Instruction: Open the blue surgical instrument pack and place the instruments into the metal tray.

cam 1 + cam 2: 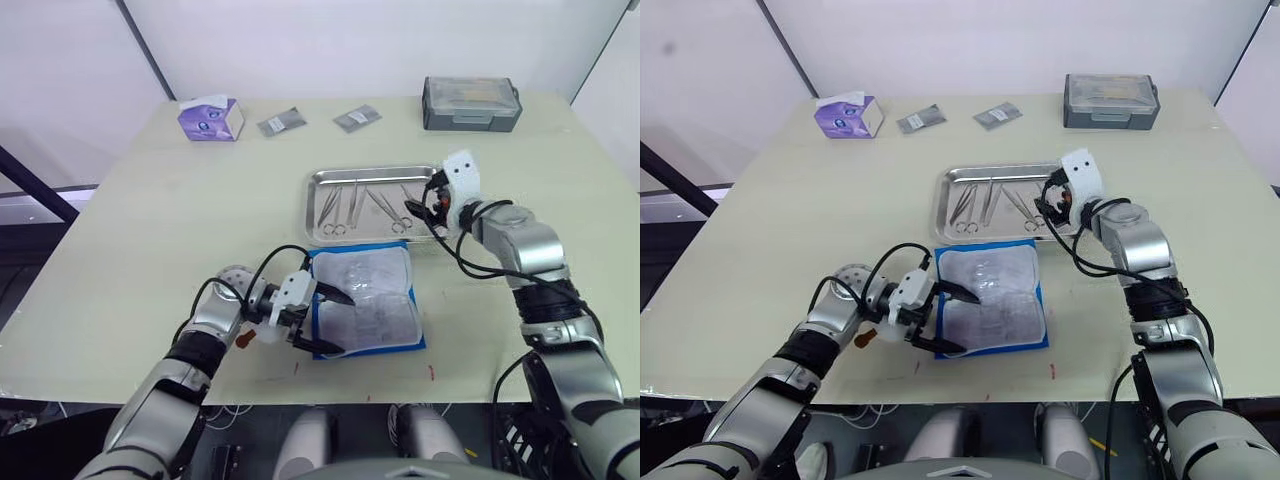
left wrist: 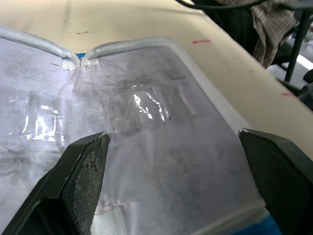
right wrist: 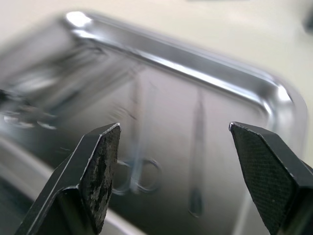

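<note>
Instruments [image 1: 362, 205] already lie in the metal tray [image 1: 318, 182], several slim scissors and forceps spread side by side across its floor, so the transfer looks close to finished, if not done. The blue surgical instrument pack [image 1: 365, 300] lies opened flat on the table [image 1: 150, 220] just in front of the tray, its pale clear-plastic inside facing up with the blue border showing round the edge; in the left wrist view the film looks wrinkled and I can make out no metal piece left on it, though the glare makes that hard to be sure of. The right gripper [image 1: 424, 210] hangs over the tray's right end with its two fingers [image 3: 100, 169] spread wide and nothing between them, the tray floor and an instrument visible through the gap, which reads as a drop just made or a release position. The left gripper [image 1: 330, 322] sits at the pack's left edge, fingers [image 2: 83, 171] also spread wide, one over the film and one near the front border, gripping nothing that I can see. My judgement is that the next move calls for checking the pack for any remaining piece; if one is there, a careful pinch on thin metal against slippery film is needed.
</note>
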`<action>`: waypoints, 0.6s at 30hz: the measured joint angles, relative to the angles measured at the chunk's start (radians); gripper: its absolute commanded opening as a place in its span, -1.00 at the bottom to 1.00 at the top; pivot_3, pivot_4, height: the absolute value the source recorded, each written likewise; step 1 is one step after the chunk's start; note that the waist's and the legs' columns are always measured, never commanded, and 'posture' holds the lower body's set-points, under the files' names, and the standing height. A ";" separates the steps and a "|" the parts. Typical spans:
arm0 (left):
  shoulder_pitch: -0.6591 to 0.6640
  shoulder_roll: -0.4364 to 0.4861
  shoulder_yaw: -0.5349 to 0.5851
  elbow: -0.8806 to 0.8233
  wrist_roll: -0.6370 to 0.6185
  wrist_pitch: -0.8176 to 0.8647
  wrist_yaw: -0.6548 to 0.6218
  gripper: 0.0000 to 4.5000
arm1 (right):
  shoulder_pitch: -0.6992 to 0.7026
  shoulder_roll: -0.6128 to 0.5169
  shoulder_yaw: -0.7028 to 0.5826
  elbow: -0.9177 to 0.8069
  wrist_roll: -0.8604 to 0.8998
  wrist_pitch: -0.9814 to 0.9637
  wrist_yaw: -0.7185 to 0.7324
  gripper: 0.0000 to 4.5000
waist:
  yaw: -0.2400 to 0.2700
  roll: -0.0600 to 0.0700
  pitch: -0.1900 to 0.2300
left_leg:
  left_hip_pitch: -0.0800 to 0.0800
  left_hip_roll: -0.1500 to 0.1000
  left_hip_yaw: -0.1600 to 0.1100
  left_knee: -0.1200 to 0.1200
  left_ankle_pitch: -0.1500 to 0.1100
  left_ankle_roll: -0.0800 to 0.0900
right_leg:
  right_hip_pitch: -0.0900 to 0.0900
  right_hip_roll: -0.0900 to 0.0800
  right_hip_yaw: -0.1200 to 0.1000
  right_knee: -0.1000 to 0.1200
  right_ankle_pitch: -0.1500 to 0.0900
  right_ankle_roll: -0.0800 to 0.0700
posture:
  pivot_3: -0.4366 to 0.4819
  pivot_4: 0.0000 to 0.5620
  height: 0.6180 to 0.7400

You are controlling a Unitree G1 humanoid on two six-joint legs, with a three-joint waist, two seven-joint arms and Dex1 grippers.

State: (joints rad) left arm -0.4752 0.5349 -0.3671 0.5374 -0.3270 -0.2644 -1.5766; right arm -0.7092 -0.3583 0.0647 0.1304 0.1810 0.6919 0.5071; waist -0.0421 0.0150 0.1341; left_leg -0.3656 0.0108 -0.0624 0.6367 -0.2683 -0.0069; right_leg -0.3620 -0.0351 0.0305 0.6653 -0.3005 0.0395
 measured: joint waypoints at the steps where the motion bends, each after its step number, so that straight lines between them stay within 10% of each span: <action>1: 0.003 0.002 0.000 -0.007 -0.006 0.010 0.000 1.00 | 0.010 -0.002 -0.004 -0.011 0.005 -0.007 0.009 0.66 | 0.000 0.000 0.000 | -0.001 0.000 0.000 0.000 0.000 0.000 | -0.001 0.000 0.000 -0.001 0.000 0.000 | -0.05 -0.47 0.91; 12: 0.056 0.015 0.073 -0.204 -0.120 0.139 0.001 1.00 | 0.215 -0.037 -0.084 -0.197 0.128 -0.175 0.158 0.66 | 0.003 -0.009 0.014 | -0.020 0.000 -0.002 0.002 0.000 0.000 | -0.017 -0.001 -0.002 -0.001 0.000 0.000 | -0.05 -0.47 0.91; 14: 0.065 0.018 0.102 -0.257 -0.144 0.176 0.004 1.00 | 0.241 -0.037 -0.111 -0.226 0.173 -0.187 0.182 0.99 | 0.002 -0.012 0.021 | -0.021 0.000 -0.002 0.004 0.000 0.000 | -0.017 -0.001 -0.003 0.000 0.000 0.000 | -0.05 -0.47 0.91; 18: 0.073 0.023 0.153 -0.313 -0.163 0.228 0.017 1.00 | 0.260 -0.043 -0.143 -0.261 0.219 -0.194 0.195 0.99 | 0.002 -0.015 0.028 | -0.021 0.000 -0.003 0.005 0.000 0.000 | -0.017 -0.001 -0.004 0.001 0.000 0.000 | -0.05 -0.47 0.91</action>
State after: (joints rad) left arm -0.4024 0.5581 -0.2143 0.2240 -0.4903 -0.0361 -1.5598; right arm -0.4492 -0.4011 -0.0784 -0.1301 0.4001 0.4977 0.7019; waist -0.0401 0.0002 0.1618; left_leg -0.3863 0.0111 -0.0657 0.6412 -0.2681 -0.0071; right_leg -0.3789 -0.0357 0.0267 0.6660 -0.3001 0.0393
